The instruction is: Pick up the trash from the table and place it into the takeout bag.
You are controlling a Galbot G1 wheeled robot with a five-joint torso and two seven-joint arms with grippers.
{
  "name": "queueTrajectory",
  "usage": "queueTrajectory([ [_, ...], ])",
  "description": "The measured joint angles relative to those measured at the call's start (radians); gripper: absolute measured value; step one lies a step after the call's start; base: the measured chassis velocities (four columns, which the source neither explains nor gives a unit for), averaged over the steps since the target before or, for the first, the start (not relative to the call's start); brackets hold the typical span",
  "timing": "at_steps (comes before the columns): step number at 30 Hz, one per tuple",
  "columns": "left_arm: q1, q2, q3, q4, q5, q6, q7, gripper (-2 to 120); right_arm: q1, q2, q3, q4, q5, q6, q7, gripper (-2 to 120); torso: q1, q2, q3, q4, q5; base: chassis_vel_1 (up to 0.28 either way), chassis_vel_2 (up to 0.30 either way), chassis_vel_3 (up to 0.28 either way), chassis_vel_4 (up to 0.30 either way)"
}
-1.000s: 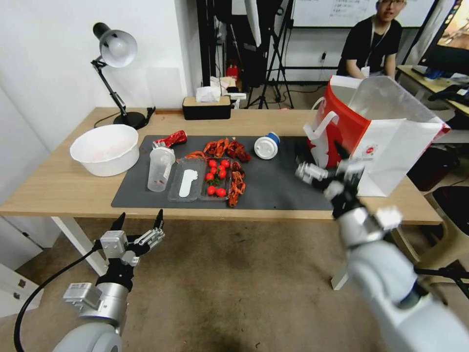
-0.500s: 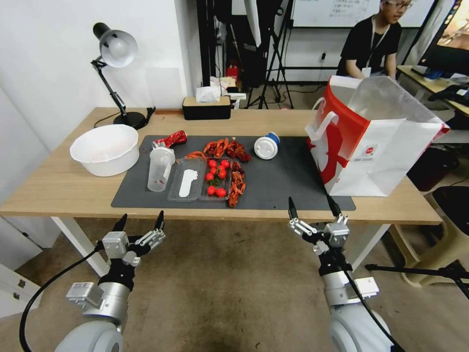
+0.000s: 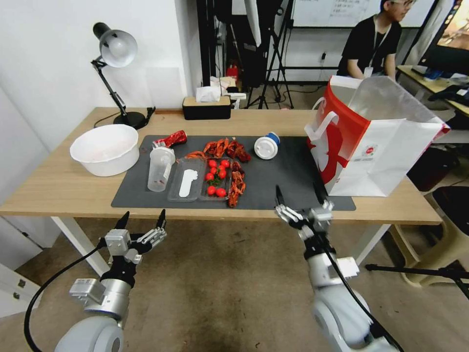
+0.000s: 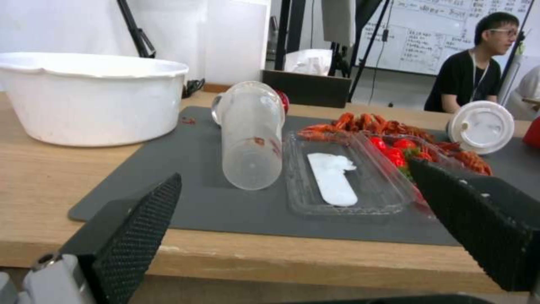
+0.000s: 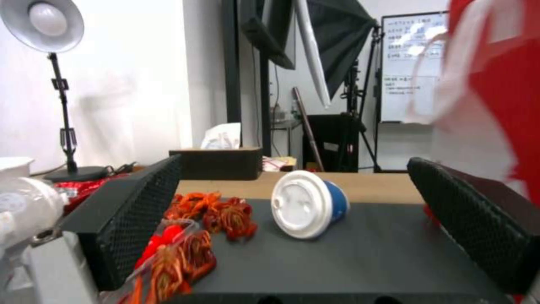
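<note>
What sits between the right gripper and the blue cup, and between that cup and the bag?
Nothing visible. The right gripper hovers open at the table's near edge, with bare mat between it and the blue cup, lying on its side. The crawfish shells lie left of that line. Only mat separates cup and bag.

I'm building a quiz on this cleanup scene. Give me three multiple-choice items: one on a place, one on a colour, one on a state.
1. Where does the takeout bag stand?
A. the table's right end
B. the floor
C. inside the white bowl

2. What colour is the cup's body behind its white lid?
A. green
B. blue
C. yellow

3. How is the right pincer?
A. shut on the cup
B. shut, empty
C. open, empty

Answers: 1 A, it stands on the table at the mat's right edge. 2 B, blue shows behind the lid. 3 C, its fingers are spread at the table's near edge, holding nothing.
</note>
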Motion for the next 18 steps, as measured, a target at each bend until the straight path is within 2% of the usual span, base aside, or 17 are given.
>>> queueTrajectory([
  [5, 0.0, 0.001, 0.001, 0.005, 0.0, 0.001, -0.001, 100, 0.133, 0.0, -0.047, -0.086, 0.016, -0.048, 0.047, 100, 0.0, 0.0, 0.0, 0.0, 0.0, 0.0, 0.0, 0.0, 0.0],
  [8, 0.0, 0.0, 0.002, 0.011, 0.001, 0.002, -0.001, 100, 0.25, 0.005, -0.097, -0.141, 0.044, -0.123, 0.142, 100, 0.0, 0.0, 0.0, 0.0, -0.0003, 0.0, 0.0, 0.0, 0.0],
  [9, 0.0, 0.0, 0.002, 0.011, 0.001, 0.002, -0.001, 100, 0.25, 0.005, -0.097, -0.141, 0.044, -0.123, 0.142, 100, 0.0, 0.0, 0.0, 0.0, -0.0003, 0.0, 0.0, 0.0, 0.0],
  [12, -0.001, -0.001, -0.002, 0.013, 0.0, 0.002, -0.002, 100, 0.348, 0.03, -0.154, -0.193, 0.089, -0.214, 0.254, 100, 0.0, 0.0, 0.0, 0.0001, -0.0002, 0.0, 0.0, 0.0, 0.0],
  [13, -0.001, -0.001, -0.002, 0.013, 0.0, 0.002, -0.002, 100, 0.348, 0.03, -0.154, -0.193, 0.089, -0.214, 0.254, 100, 0.0, 0.0, 0.0, 0.0001, -0.0002, 0.0, 0.0, 0.0, 0.0],
  [16, 0.0, 0.0, -0.008, 0.013, -0.002, 0.002, -0.002, 100, 0.434, 0.069, -0.209, -0.251, 0.103, -0.314, 0.348, 100, 0.0, 0.0, 0.0, 0.0001, -0.0002, 0.0, 0.0, 0.0, 0.0],
  [18, 0.001, 0.001, -0.01, 0.013, -0.004, 0.003, -0.002, 100, 0.462, 0.081, -0.225, -0.268, 0.113, -0.347, 0.377, 100, 0.0, 0.0, 0.0, 0.0001, -0.0002, 0.0, 0.0, 0.0, 0.0],
])
